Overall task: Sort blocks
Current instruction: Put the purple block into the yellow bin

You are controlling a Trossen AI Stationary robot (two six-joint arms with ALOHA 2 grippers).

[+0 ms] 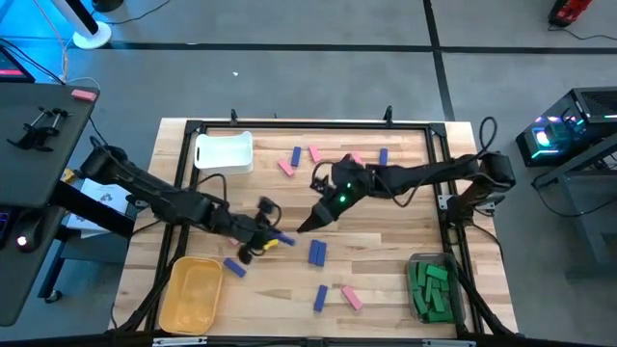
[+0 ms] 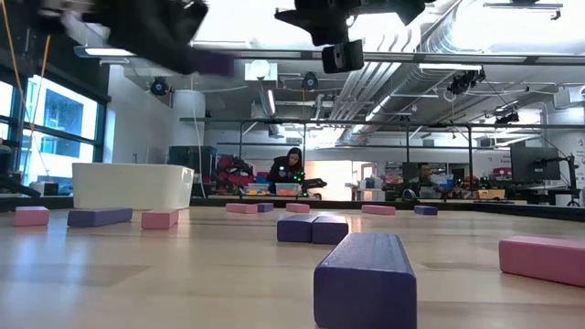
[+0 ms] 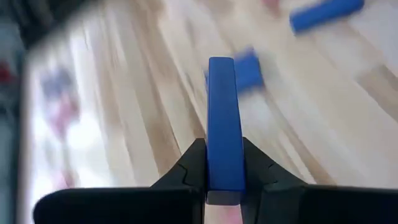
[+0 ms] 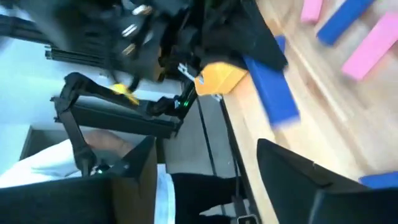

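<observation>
- blue block (image 3: 224,124): a flat bar pinched edge-on in the left gripper (image 3: 225,177), whose two fingers press its broad faces near one end; most of its length juts forward past the fingertips. in the high view the block (image 1: 275,240) sits about a bin's width from the yellow bin (image 1: 190,292), on the side nearer the tabletop's middle.
- left gripper: pressed together on the blue block, raised above the tabletop (image 1: 386,231). judged step: carrying this block to a bin; which bin takes blue cannot be told.
- to do the step well: keep the pinch firm, since the long overhang could swing the bar; lift clear of the loose blue block (image 1: 234,267) just beside the yellow bin before crossing; release low over the bin so the bar does not bounce out.
- right gripper (image 1: 310,226): near the tabletop's middle, well apart from the yellow bin, fingers spread and holding nothing; the left arm should travel away from it.
- remaining blocks: pink and blue bars lie scattered on the tabletop between the yellow bin and the clear bin (image 1: 433,286), which holds green blocks (image 1: 430,289).
- white bin (image 1: 224,152): on the tabletop, well apart from the yellow bin along the same side.
</observation>
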